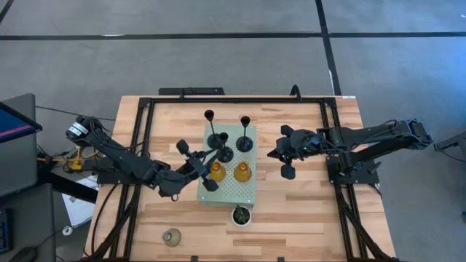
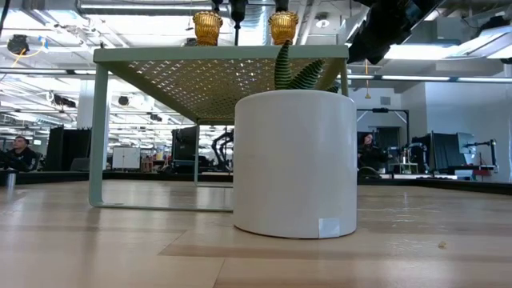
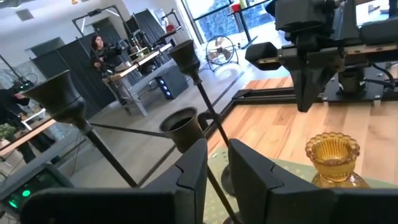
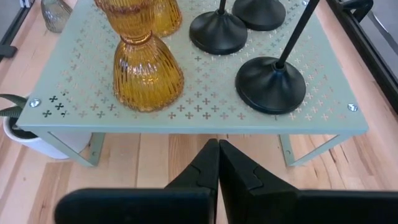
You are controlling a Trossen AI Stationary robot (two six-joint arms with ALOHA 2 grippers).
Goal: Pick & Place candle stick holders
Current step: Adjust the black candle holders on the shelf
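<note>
From above we see the pale green perforated board (image 1: 227, 191) at the table's middle carrying five candle stick holders: three black ones, the two tallest (image 1: 212, 138) (image 1: 245, 141) at its far edge and a shorter one (image 1: 224, 153) nearer its centre, plus two amber glass holders (image 1: 217, 172) (image 1: 242, 172) side by side closer to its near edge. The clear-grey glass holder (image 1: 172, 236) sits well apart on the bare table (image 1: 306, 218), beyond the board's near left corner, so we judge five placed and one left. The left gripper (image 1: 196, 161) reaches over the board's left edge beside the shorter black holder; the right gripper (image 1: 285, 154) waits off the board's right side. At table height, the white pot (image 2: 295, 164) of the small plant fills the foreground before the board (image 2: 221, 54), with both amber cups (image 2: 207, 26) (image 2: 283, 26) standing on top. From the left wrist, its fingers (image 3: 193, 165) stand apart around the thin stem of a black holder (image 3: 181, 127), not visibly clamped; its cup is dull and flared. From the right wrist, the fingers (image 4: 202, 167) are pressed together, empty, facing the board's edge; the ribbed amber holder (image 4: 144, 67) glows translucent.
</note>
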